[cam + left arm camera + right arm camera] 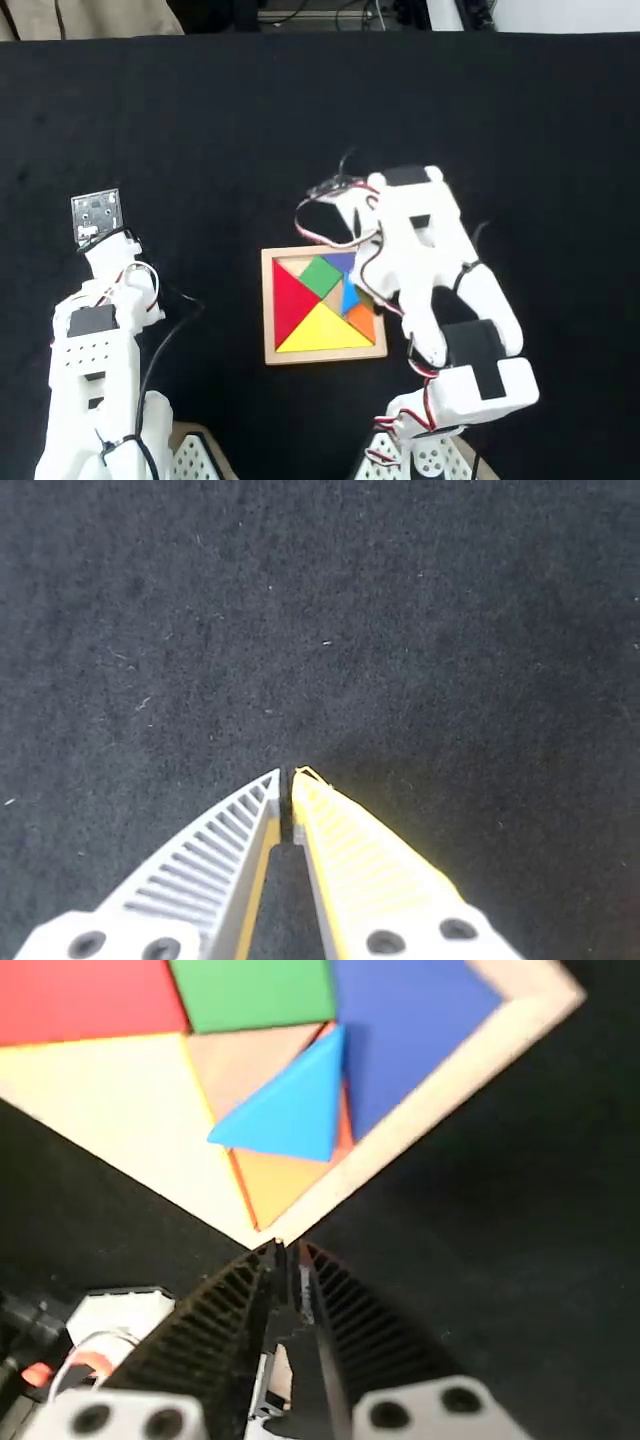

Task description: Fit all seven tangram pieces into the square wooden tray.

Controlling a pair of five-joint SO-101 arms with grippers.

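The square wooden tray (pixel 268 310) lies mid-table with its pieces inside: red triangle (pixel 288 305), yellow triangle (pixel 320 330), green square (pixel 320 276), dark blue piece (pixel 342 262). A light blue triangle (pixel 285 1110) rests tilted, overlapping the orange triangle (pixel 275 1185) and a patch of bare wood (pixel 245 1065). My right gripper (pixel 288 1253) is shut on nothing, its tips just outside the tray's rim (pixel 440 1085), close to the orange piece. My left gripper (pixel 288 777) is shut and empty over bare black cloth, far left of the tray.
Black cloth covers the whole table. The right arm (pixel 420 240) hangs over the tray's right side and hides part of it. The left arm (pixel 95 340) stands at the front left. Cables loop behind the tray (pixel 325 215).
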